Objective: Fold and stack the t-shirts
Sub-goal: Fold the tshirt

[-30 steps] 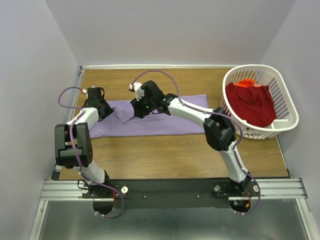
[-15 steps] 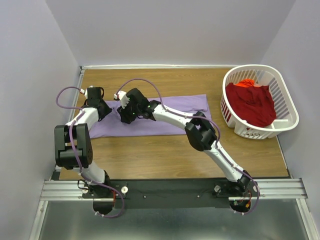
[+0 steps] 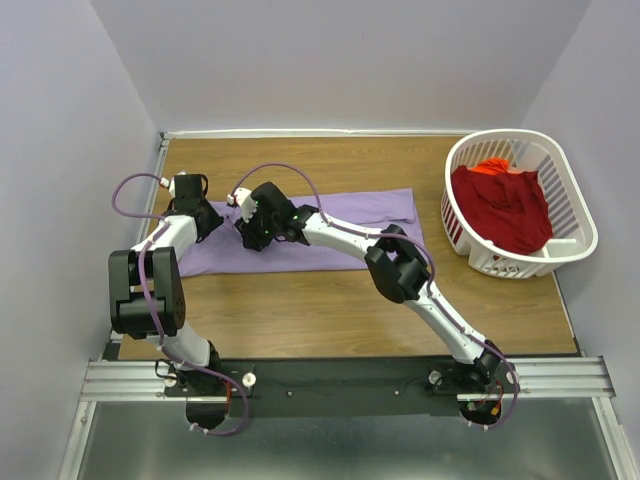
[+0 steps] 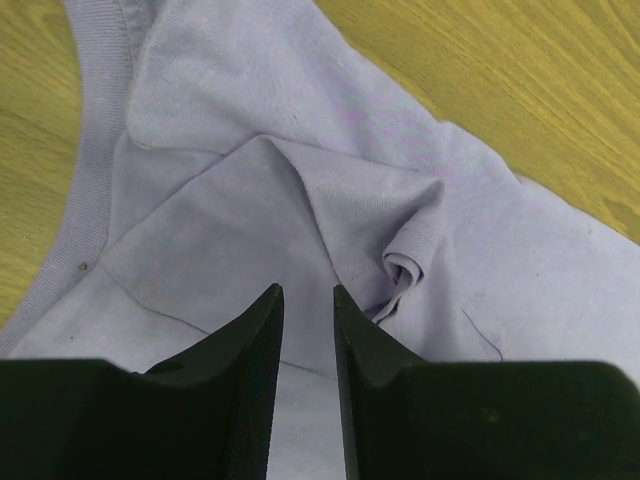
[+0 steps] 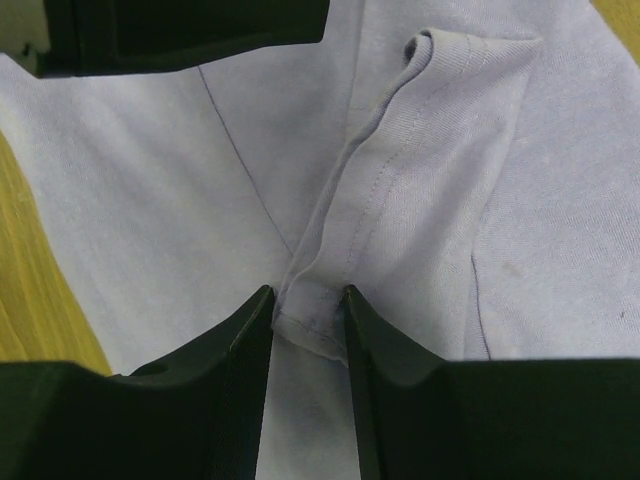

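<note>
Listing the room first: a wooden worktop [image 3: 300,310] with an even brown grain, enclosed by a pale back wall [image 3: 340,60], a left wall [image 3: 60,200] and a right wall [image 3: 610,150], all plain. A metal rail [image 3: 350,380] runs along the near edge and carries the bases of both my arms.

Item, lavender t-shirt [image 3: 290,258]: it is spread flat in a long band across the middle of the worktop, reaching from near the left edge to past the centre. It lies closer to the far edge than the near one and is rumpled at its left end.

Item, red t-shirt [image 3: 505,205]: it is heaped inside the white slatted basket [image 3: 520,265], which stands in the far right corner of the worktop, well apart from the lavender cloth.

Item, my left gripper [image 4: 307,292]: it is low over the shirt's left end, beside the collar band. The fingers are nearly together with only a narrow slot between them. No cloth is pinched there.

Item, my right gripper [image 5: 308,295]: it is just beside the left one over the same end of the shirt. The fingers are closing onto a stitched, hemmed fold of lavender cloth, which fills the gap between them.
</note>
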Available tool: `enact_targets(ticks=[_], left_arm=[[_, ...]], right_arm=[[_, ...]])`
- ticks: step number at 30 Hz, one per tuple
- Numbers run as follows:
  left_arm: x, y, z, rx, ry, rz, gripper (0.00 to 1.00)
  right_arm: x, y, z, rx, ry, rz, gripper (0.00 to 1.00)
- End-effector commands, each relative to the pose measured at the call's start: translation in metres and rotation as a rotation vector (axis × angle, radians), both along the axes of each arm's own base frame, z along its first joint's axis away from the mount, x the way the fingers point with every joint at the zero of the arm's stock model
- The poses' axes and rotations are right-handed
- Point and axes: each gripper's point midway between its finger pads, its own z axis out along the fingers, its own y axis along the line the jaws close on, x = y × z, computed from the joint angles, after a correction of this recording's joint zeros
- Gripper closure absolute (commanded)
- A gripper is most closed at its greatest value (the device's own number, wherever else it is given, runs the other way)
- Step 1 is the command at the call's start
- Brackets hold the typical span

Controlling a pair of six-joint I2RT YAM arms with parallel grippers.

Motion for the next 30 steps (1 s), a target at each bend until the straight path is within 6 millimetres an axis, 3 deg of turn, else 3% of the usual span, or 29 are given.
enact_targets(ticks=[1,4,11,20,30], left_arm=[[0.001,0.001,0.004,0.009,-0.014,0.009,0.66],[0.001,0.000,0.002,0.007,-0.008,0.004,0.66],[-0.001,0.000,-0.002,0.006,0.002,0.002,0.66],[0.000,-0.003,-0.006,-0.003,0.012,-0.013,0.66],[-0.002,-0.009,-0.016,-0.025,0.038,-0.036,0.66]], right_arm=[[-0.002,0.003,0.001,-0.003,-0.021,0.003,0.60],[0.000,0.005,0.012,0.012,-0.034,0.000,0.73],[0.005,0.004,0.021,0.020,-0.050,-0.020,0.86],[0.020,0.002,0.042,0.054,-0.063,-0.081,0.82],[0.038,-0.009,0.041,0.062,-0.039,-0.144,0.82]])
